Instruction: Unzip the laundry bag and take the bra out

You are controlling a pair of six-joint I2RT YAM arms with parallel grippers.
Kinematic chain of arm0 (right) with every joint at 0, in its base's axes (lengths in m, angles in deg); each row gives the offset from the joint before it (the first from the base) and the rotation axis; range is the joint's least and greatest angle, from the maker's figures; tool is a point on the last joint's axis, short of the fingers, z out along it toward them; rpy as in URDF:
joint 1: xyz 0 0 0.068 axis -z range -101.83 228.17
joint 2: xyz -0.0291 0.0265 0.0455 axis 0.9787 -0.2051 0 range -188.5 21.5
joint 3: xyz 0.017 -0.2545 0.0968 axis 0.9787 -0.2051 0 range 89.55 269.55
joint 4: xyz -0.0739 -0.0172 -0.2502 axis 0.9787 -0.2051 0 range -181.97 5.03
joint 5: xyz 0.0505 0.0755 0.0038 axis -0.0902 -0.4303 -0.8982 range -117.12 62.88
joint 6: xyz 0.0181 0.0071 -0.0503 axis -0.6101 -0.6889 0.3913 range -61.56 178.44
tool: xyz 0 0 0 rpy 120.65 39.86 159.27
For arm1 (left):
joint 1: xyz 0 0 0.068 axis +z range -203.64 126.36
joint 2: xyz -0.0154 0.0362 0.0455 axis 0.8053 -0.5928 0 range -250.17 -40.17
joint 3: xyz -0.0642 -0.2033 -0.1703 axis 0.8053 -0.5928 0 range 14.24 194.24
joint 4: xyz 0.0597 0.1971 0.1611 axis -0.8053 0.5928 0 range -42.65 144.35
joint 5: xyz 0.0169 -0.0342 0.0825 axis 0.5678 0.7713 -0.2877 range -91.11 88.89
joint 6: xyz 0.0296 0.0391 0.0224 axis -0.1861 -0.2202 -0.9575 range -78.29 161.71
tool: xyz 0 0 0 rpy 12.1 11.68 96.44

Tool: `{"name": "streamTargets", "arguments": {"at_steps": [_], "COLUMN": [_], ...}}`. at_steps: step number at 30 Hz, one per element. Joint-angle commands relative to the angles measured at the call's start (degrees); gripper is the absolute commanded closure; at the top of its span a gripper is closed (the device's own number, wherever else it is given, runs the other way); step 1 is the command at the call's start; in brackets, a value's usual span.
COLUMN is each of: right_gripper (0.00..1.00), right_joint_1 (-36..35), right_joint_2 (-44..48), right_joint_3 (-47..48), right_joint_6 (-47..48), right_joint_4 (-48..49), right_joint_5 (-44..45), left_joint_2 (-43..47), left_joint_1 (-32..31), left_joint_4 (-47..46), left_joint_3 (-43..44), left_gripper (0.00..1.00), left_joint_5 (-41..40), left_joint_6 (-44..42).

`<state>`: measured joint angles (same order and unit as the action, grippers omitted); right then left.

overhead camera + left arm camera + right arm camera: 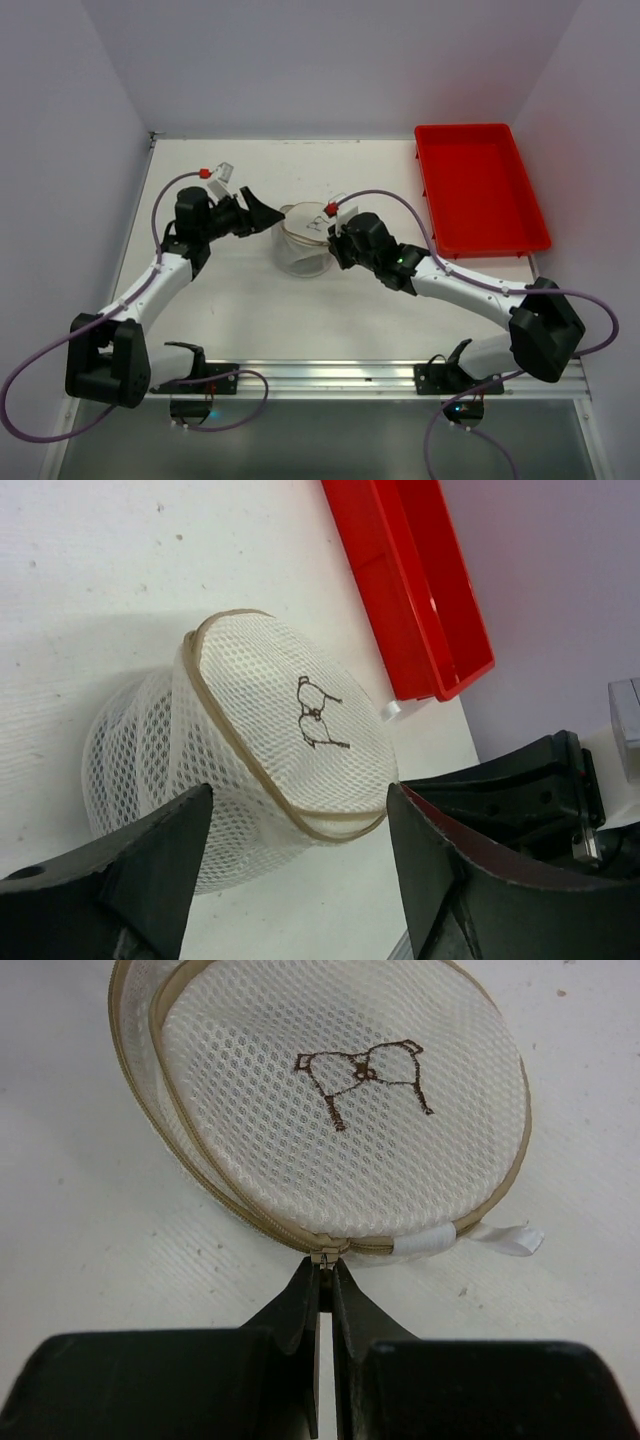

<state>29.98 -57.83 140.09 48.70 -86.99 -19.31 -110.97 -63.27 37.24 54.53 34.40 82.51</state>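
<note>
Right wrist view puts you straight on the grip that matters: the right gripper (325, 1270) has its fingers pinched together on the zipper pull (326, 1256), at the near edge of the round lid of the laundry bag (340, 1110). A white ribbon tab (500, 1237) hangs just beside the pull on one side. On the other side the tan zip track curves away round the lid's rim, so I judge your pull has to follow that curve towards the ribbon, not come straight back.

From above, the bag (303, 240) sits mid-table (250, 310) between the two arms, tipped so its lid leans towards the right arm. The right gripper (337, 240) touches it from the right. The left gripper (262, 212) is just beside it on the far left.

In the left wrist view the left gripper (298, 802) stands wide open with nothing in it, its jaws either side of the bag's mesh body (150, 760) and apparently clear of it. You will likely want it closed on the body to brace the bag.

The bra cannot be seen; the lid appears partly unzipped. The red tray (480, 190) lies well apart, far right
</note>
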Motion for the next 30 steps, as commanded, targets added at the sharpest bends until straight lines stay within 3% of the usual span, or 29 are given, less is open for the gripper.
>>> {"name": "streamTargets", "arguments": {"at_steps": [1, 5, 11, 14, 24, 30], "right_gripper": [1.0, 0.98, 0.67, 0.59, 0.55, 0.57], "right_joint_1": [-0.07, -0.07, -0.07, -0.07, -0.07, -0.07], "right_joint_2": [0.58, 1.19, 2.51, 4.27, 13.5, 6.67], "right_joint_3": [0.61, -0.62, -1.94, -2.47, -3.26, 2.27], "right_joint_6": [3.85, 6.31, 4.29, 2.36, -2.83, -2.05], "right_joint_4": [0.88, 1.49, -0.08, -1.49, -5.89, -3.95], "right_joint_5": [-4.29, -7.55, -5.79, -5.18, -2.9, 4.48], "left_joint_2": [1.46, -1.26, -4.08, -4.25, -6.45, -6.1], "left_joint_1": [0.58, 0.66, 0.58, 0.49, -1.01, -2.23], "left_joint_4": [2.98, 4.13, 4.75, 2.38, -2.02, -2.55], "left_joint_3": [3.56, 6.2, 4.71, 1.82, 0.4, 1.8], "left_gripper": [0.25, 0.23, 0.3, 0.32, 0.32, 0.29], "left_joint_5": [-3.51, -3.34, -5.18, -5.62, -0.88, -1.75], "left_joint_6": [-3.18, -4.15, -6.43, -5.99, -5.2, -4.59]}}
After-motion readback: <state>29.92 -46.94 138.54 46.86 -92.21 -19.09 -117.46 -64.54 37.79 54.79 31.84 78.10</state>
